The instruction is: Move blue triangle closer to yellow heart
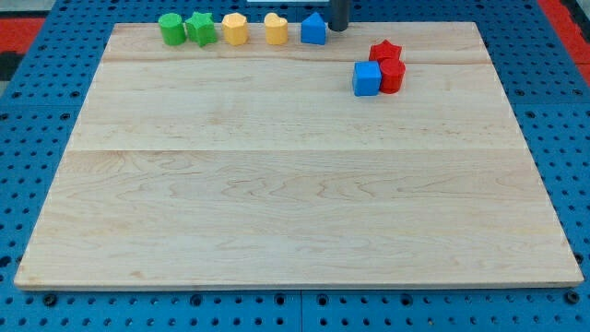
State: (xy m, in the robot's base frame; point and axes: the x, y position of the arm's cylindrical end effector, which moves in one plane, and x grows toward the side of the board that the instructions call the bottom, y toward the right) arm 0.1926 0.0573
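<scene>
The blue triangle stands near the view's top edge of the wooden board, just right of the yellow heart, with a small gap between them. My tip is at the view's top, close to the blue triangle's right side; I cannot tell whether it touches it.
Left of the heart stand a yellow hexagon, a green star and a green cylinder in a row. To the right, a blue cube, a red star and a red cylinder cluster together.
</scene>
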